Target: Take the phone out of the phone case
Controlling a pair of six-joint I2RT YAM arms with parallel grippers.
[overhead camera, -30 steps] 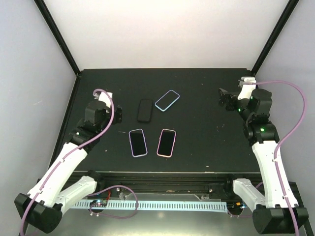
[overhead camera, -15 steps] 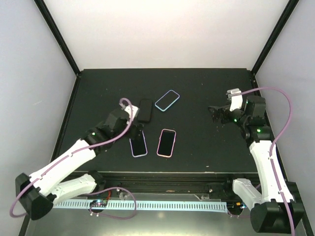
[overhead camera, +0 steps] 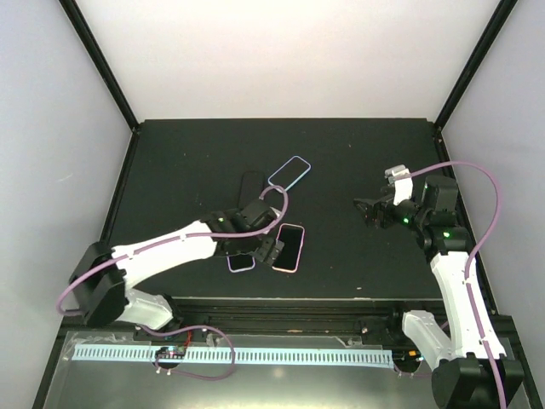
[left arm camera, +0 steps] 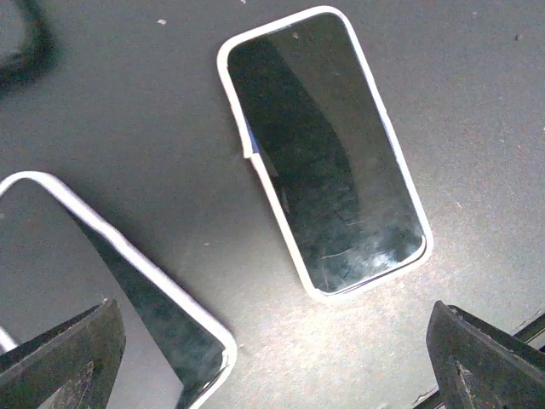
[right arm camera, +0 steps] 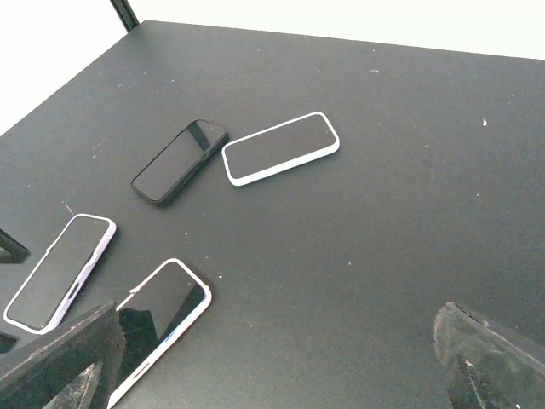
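Observation:
Three phones in coloured cases lie on the black table: a blue-edged one, a pink-edged one and a lavender-edged one, half hidden under my left arm. My left gripper hovers open between the pink and lavender phones. In the left wrist view one cased phone lies ahead of the open gripper and a second lies by the left finger; nothing is held. My right gripper hangs open above bare table to the right, with the pink-edged phone at its lower left.
A black-cased phone lies beside the blue-edged one, also seen as the black phone in the right wrist view. The table's front edge runs just below the phones. White walls and black frame posts enclose the table.
My left arm has swung right and stretched out over the lavender and pink phones. My right gripper has drifted left and slightly down. Both stay open.

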